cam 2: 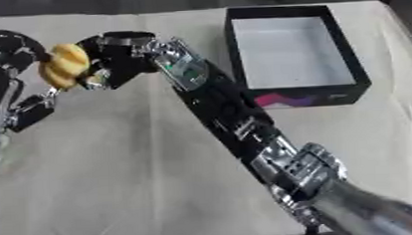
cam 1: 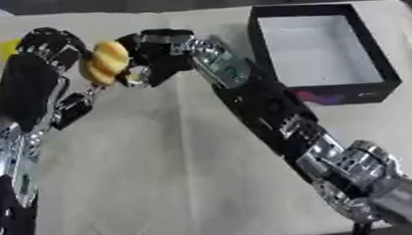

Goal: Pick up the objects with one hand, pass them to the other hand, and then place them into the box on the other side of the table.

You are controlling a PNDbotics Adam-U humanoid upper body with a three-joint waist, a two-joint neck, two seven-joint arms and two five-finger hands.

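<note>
Both robot hands meet over the worktop's far left part, with a yellow ridged bun between them. Seen through the left eye, the left robot hand [cam 1: 35,72] rises from the lower left, its dark palm turned toward the bun [cam 1: 105,62] and its fingers curled over the bun's left side. The right robot hand [cam 1: 159,54] reaches across from the lower right on a long black and silver arm, and its fingers close on the bun's right side, so both are grasping it. The bun is held upright above the worktop [cam 1: 159,171], which is covered in pale cloth. A yellow scrap [cam 1: 9,48] shows behind the left robot hand; what it is cannot be told. The box [cam 1: 320,52], black outside and white inside, sits open at the far right, well apart from the bun.

Seen through the right eye, the left robot hand is partly cut off by the picture's left edge. The box shows a pink and purple patch on its near wall.
</note>
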